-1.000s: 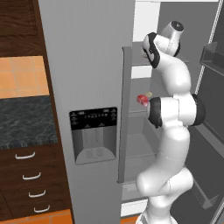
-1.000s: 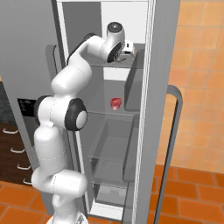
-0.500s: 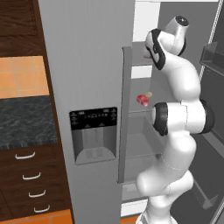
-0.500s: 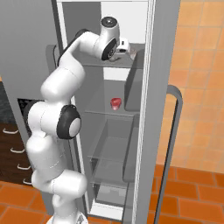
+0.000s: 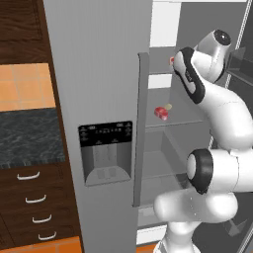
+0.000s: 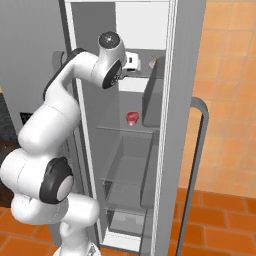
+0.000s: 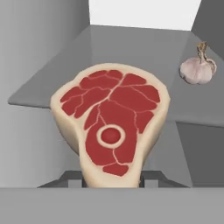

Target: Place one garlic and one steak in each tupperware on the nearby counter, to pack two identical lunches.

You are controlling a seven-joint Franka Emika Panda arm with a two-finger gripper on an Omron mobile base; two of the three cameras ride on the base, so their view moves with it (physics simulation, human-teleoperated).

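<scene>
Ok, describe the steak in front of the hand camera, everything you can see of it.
The steak is a flat raw cut: deep red meat split by pale seams, a round bone ring near its middle, and a cream fat rim all around. It stands on edge, its face toward the camera and its narrow lower end between the shut hand fingers. A garlic bulb lies apart on the grey fridge shelf behind.

A garlic bulb (image 7: pixel 198 68) is being carried by the grey upper fridge shelf (image 7: pixel 52 83); a red steak (image 6: pixel 132 118) is lying on the lower glass shelf (image 6: pixel 112 128).
</scene>
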